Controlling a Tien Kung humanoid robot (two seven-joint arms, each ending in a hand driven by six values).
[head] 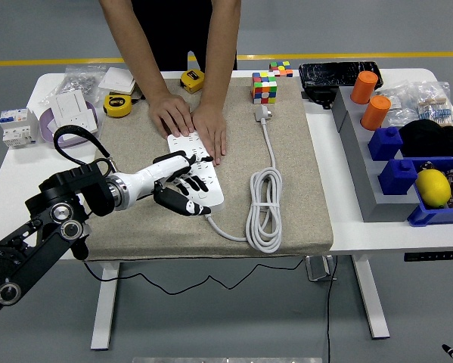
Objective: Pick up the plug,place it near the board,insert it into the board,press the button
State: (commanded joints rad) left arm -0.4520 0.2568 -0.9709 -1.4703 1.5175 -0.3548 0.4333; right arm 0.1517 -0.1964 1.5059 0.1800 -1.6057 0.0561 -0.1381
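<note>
A white power strip (213, 180) lies on the beige mat (294, 174), its white cable coiled (264, 210) to its right. A person at the far side presses both hands (211, 130) flat on the strip's far end. My left hand (187, 193) lies over the strip's near half, its fingers spread and pointing right, across the strip. The black plug is hidden under that hand, and I cannot tell whether it sits in a socket. No right arm shows.
A colour cube (264, 88) stands at the mat's far edge, and two yellow tape measures (117, 105) lie at the far left. On the right are a grey rack (362, 166), blue bins (438, 213), a lemon (432, 187) and orange cylinders (375, 112).
</note>
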